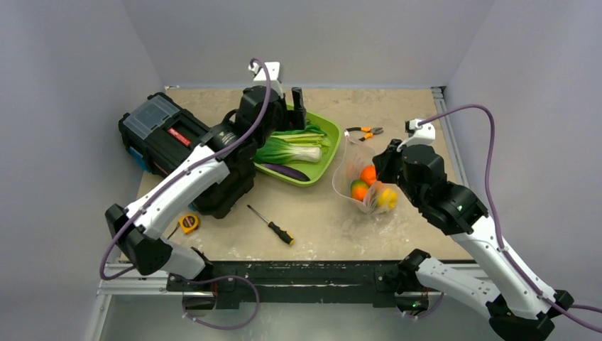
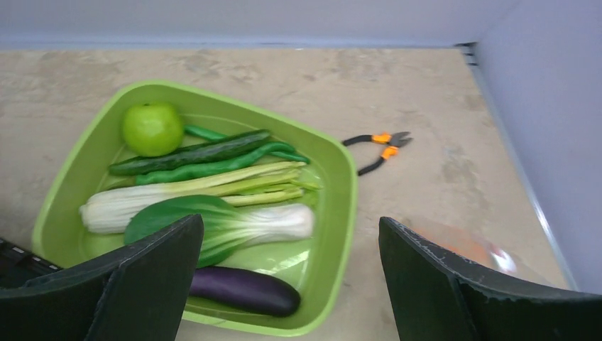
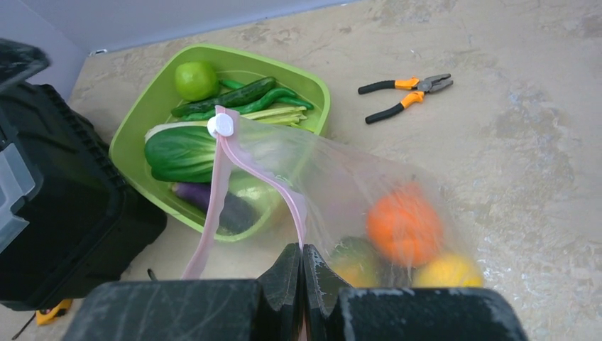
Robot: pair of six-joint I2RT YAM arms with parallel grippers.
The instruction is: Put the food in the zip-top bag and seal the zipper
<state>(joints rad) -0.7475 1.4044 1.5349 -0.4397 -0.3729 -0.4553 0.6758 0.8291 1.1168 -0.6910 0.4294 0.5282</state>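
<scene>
Right pincer, closest to its own lens, is pressed together on the pink zipper, holding that edge of the bag up off the tabletop. Left pincer is spread and empty, hovering over the tray.

By size: a black toolbox stands at the left, with the tray just right of it. The bag is beside the tray's right edge; its mouth seems to gape toward the tray, and a white slider sits at the zipper's far end. In the tray lie bok choy, a pale stalk, green pods, an eggplant and a green fruit. Inside the bag sit an orange and a lemon, plus pieces too blurred to name. A screwdriver, pliers and a tape measure lie loose.

I judge the filling partly done. The bag hangs from one pinched spot, so its mouth may sag or fold when food is pushed in, and a tug could roll the round pieces out. Long bok choy could snag on the zipper; the smooth eggplant may slip from the fingers. The left arm works close to the toolbox and could bump it.

Mottled beige and scuffed, the tabletop is flat; plain grey walls close it in on three sides.
</scene>
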